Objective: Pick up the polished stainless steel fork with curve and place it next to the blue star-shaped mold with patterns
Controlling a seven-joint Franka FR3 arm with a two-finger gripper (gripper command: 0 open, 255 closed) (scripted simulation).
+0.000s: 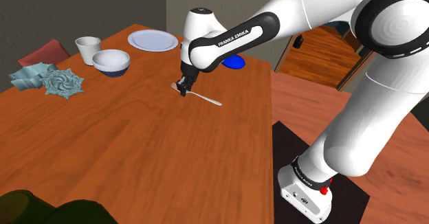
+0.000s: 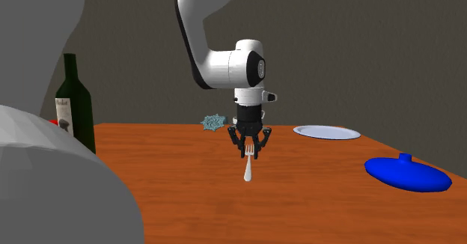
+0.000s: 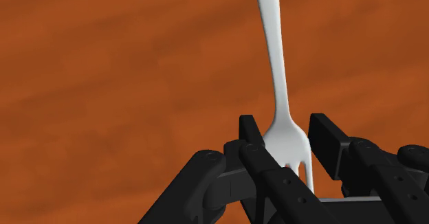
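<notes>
A pale, shiny fork [image 1: 206, 97] lies flat on the brown wooden table [image 1: 137, 154], its handle pointing toward the stand. My gripper [image 1: 182, 91] is down at the tine end. In the wrist view the two black fingers [image 3: 253, 137] press against both sides of the fork's head [image 3: 285, 137], and the handle [image 3: 273, 58] runs away from the hand. From the second exterior view the gripper [image 2: 250, 154] points straight down onto the fork [image 2: 246, 171]. The blue-grey star-shaped mold [image 1: 63, 84] sits far off toward the shoulder view's left, also seen behind the hand [image 2: 215, 121].
A white bowl [image 1: 111, 62], a white cup [image 1: 88, 49] and a white plate [image 1: 152, 40] stand at the back. A blue lid [image 2: 408, 174] lies near the table's edge. A teal object [image 1: 31, 75] sits beside the mold. A dark green bottle [image 2: 75, 104] stands upright.
</notes>
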